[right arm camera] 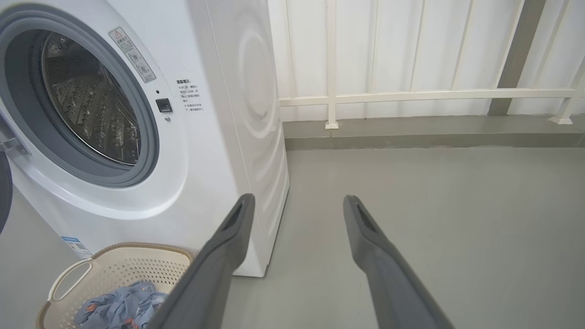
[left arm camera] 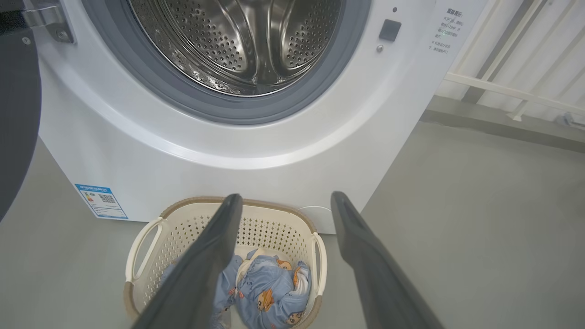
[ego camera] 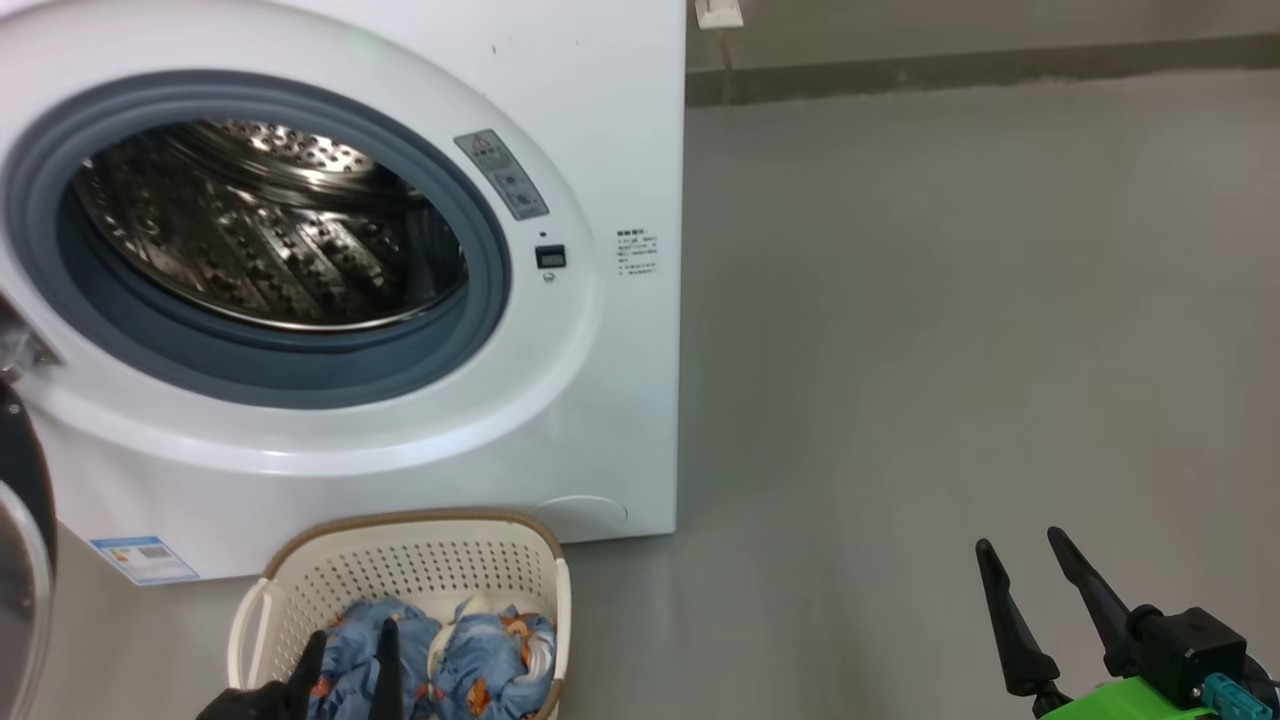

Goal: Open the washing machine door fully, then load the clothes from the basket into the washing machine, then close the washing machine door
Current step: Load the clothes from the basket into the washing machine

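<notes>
the clothes (ego camera: 485, 655) lie in the basket (ego camera: 420, 522), two bundles side by side across its width. the left gripper (ego camera: 347, 655) hangs over the basket's near edge, fingers spread and empty, pointing at the left bundle. the right gripper (ego camera: 1022, 545), also spread and empty, sits well to the basket's right over the floor (ego camera: 900, 400). the left arm is plainly nearer. the washer (ego camera: 620, 120) stands just behind the basket, its door (ego camera: 20, 520) swung out to the basket's left.
</notes>
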You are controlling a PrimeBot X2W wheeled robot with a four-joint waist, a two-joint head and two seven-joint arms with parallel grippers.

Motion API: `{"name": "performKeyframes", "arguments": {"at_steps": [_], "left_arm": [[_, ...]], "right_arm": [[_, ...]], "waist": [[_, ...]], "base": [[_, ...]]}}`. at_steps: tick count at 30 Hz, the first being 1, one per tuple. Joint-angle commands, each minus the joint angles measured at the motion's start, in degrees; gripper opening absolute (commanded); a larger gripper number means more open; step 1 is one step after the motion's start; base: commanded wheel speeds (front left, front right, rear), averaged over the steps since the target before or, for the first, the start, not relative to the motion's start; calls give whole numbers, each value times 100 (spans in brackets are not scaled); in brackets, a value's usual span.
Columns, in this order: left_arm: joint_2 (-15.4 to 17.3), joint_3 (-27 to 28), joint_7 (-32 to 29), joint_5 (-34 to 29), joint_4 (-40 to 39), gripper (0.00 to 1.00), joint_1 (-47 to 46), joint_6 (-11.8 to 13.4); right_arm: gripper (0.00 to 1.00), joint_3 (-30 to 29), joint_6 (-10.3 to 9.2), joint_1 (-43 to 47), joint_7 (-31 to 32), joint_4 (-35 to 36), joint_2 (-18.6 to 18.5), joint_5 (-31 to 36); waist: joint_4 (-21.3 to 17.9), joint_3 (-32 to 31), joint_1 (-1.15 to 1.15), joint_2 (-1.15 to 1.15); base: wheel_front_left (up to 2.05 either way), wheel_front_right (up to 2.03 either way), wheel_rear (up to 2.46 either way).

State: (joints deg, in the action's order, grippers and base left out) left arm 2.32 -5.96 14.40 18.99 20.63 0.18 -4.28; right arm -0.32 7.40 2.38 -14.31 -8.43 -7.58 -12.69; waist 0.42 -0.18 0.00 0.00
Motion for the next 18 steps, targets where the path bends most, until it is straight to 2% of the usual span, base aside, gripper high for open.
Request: {"name": "performKeyframes", "arguments": {"at_steps": [1,12,18], "left_arm": [[55,144,60,11,-54,100,-286,37],[55,-207,60,69,1040,100,-1037,-38],[74,-149,60,51,1839,100,-1633,-60]], "right_arm": [[100,136,9,-122,-69,134,-99,-25],[100,254,9,-304,-69,262,-298,4],[100,293,9,-385,-69,357,-407,-68]], "waist": [[-65,118,0,0],[-349,1088,0,0],[-630,1714,0,0]], "base": [[0,0,0],[0,0,0],[0,0,0]]}}
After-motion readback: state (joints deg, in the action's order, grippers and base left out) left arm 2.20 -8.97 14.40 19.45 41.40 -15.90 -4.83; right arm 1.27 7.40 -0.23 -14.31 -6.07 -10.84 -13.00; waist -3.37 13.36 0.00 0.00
